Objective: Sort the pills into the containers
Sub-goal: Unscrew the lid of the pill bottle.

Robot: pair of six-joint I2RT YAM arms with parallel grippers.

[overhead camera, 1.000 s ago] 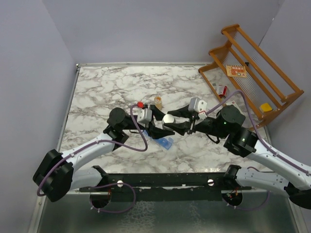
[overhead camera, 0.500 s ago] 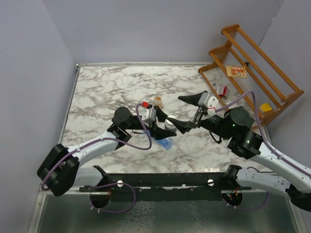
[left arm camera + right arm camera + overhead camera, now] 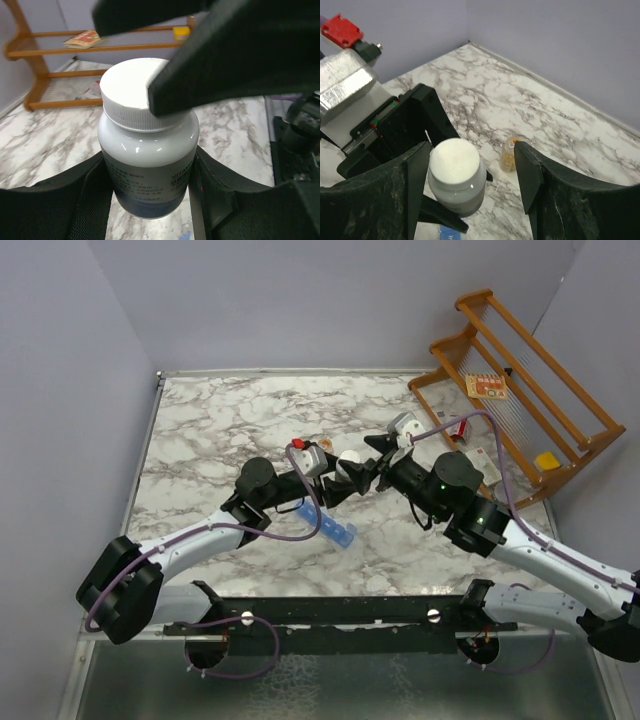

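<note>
My left gripper [image 3: 150, 192] is shut on a white bottle [image 3: 147, 165] with a white cap [image 3: 127, 97], held upright above the marble table [image 3: 210, 430]. In the top view the bottle [image 3: 349, 462] sits between both arms. My right gripper [image 3: 470, 155] stands open astride the cap [image 3: 454, 157]: the left finger is close against it and the right finger is well clear. The containers, a blue strip [image 3: 340, 533], lie on the table below the bottle, and an end shows in the right wrist view [image 3: 447, 234]. No pills show.
A small amber bottle [image 3: 508, 154] stands on the marble just beyond the held bottle. A wooden rack [image 3: 520, 390] at the back right holds an orange packet [image 3: 487, 386] and a yellow piece [image 3: 546, 461].
My right gripper let go of the cap, swung up and away with its jaws wide, then came back down over the cap. The left arm carried the bottle slightly back.
</note>
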